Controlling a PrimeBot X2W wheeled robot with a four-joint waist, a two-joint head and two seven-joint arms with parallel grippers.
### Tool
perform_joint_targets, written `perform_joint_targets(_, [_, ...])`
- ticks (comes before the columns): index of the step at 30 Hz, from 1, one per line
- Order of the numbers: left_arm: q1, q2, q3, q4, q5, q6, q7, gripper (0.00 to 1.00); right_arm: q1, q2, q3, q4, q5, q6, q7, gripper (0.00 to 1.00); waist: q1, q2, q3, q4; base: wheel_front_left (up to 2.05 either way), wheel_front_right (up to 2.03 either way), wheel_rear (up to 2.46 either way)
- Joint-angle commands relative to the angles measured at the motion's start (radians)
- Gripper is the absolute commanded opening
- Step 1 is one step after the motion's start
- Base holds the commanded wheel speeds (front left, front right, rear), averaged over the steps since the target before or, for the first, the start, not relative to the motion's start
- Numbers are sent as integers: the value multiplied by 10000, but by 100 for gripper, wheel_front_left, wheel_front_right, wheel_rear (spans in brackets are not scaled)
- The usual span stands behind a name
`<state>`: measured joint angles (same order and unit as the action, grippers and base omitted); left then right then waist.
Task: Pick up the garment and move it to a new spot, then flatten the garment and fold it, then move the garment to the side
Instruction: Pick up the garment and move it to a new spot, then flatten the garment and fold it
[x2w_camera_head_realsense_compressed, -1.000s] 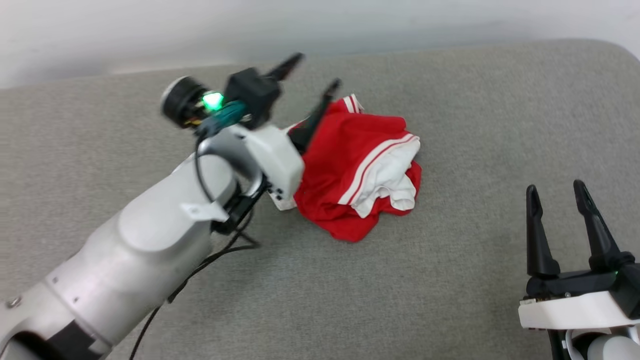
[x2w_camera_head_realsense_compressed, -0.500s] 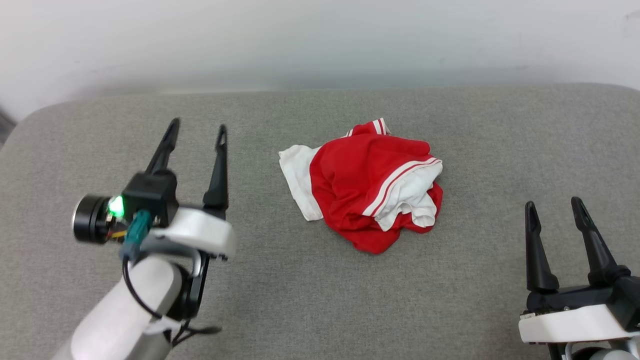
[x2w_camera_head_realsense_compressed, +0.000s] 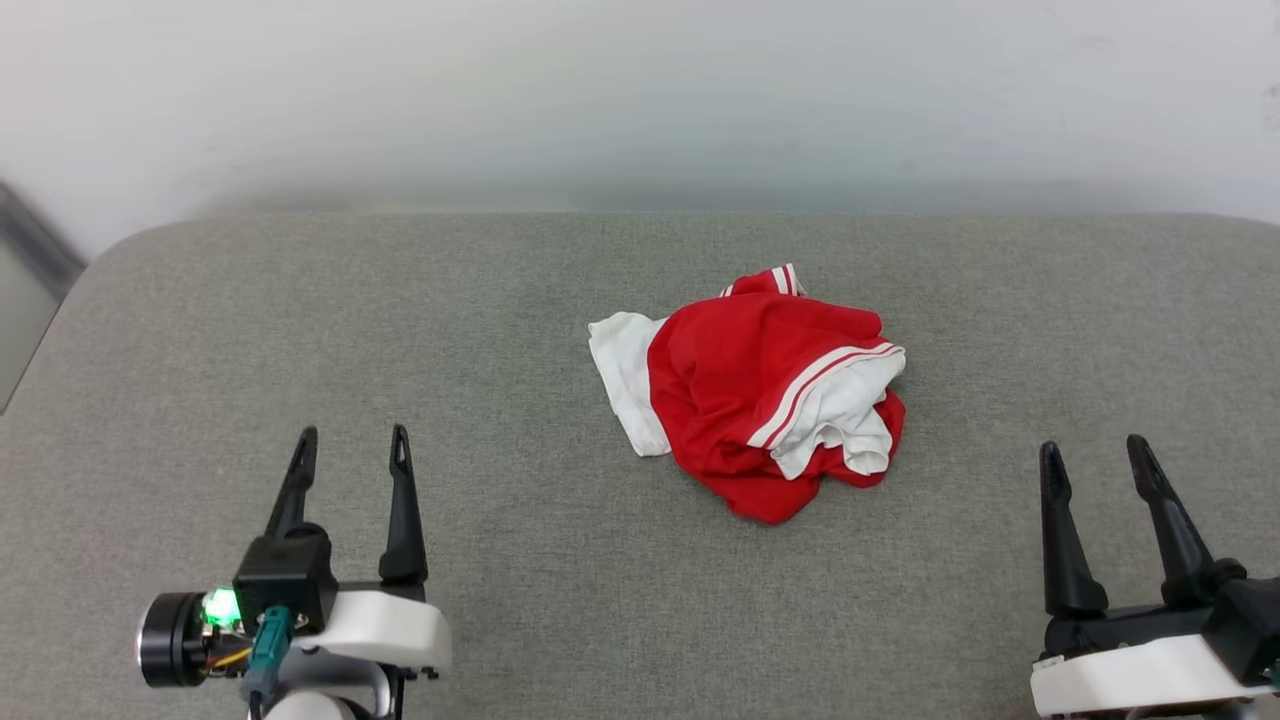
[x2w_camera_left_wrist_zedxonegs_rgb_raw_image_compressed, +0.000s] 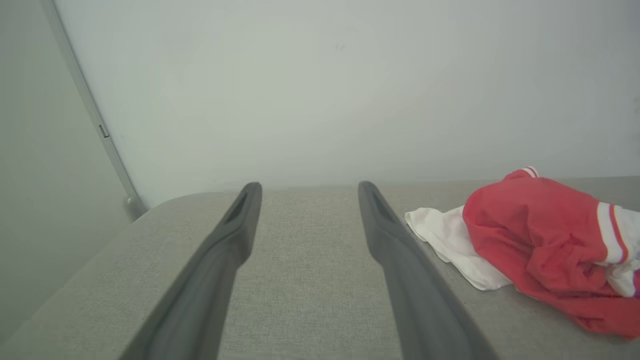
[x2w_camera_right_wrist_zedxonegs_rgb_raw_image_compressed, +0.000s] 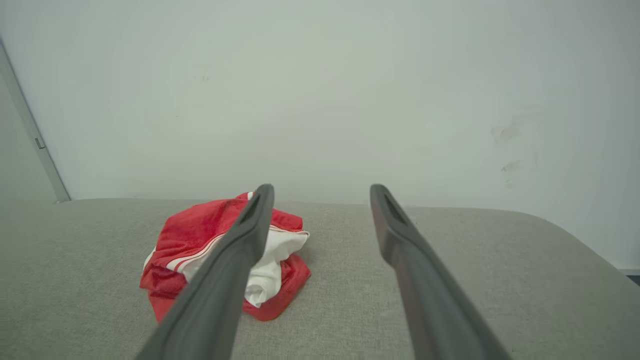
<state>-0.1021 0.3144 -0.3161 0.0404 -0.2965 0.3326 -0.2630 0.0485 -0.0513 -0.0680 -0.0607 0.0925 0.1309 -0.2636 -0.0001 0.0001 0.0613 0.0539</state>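
Both my jaws gape empty, left gripper and right gripper alike. Crumpled red jersey T-shirt with white sleeves sits heaped on the grey fabric cushion, clear of both.

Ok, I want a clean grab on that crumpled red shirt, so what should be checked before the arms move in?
1. Is the left gripper open and empty? Ok.
2. Is the right gripper open and empty? Ok.
3. Are both grippers apart from the garment? Ok, one stands on each side of it.
4. Is the garment fully on the grey padded surface, away from its edges? Ok.
5. Is the garment flat enough to fold? Not ok: it lies bunched in a heap, with a white sleeve sticking out on the left.
6. Which way does the chest print face? Cannot tell; the folds hide it.
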Motion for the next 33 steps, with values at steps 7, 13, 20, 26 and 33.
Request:
perform_joint_targets(7, [816, -946, 933, 152, 912, -807, -26, 100, 360, 20, -2, 339, 408, -3, -17, 100, 1, -1, -139, 37, 0, 0, 0])
perform_joint_targets(13, [1140, -1493, 1576, 211, 1425, -1379, -26, 100, 536, 20, -29, 555, 605, -3, -17, 100, 1, -1, -217, 36, 0, 0, 0])
perform_joint_targets(20, [1415, -1882, 2093, 241, 1899, -1852, -26, 100, 601, 20, 13, 706, 735, -3, -17, 100, 1, -1, -287, 21, 0, 0, 0])
perform_joint_targets(26, [1524, -2114, 2371, 270, 2163, -2160, -26, 100, 641, 20, 9, 715, 774, -3, -17, 100, 1, -1, -289, 37, 0, 0, 0])
perform_joint_targets(33, [1498, -2269, 2601, 328, 2342, -2373, -26, 100, 617, 20, 9, 696, 746, -3, -17, 100, 1, -1, -250, 59, 0, 0, 0])
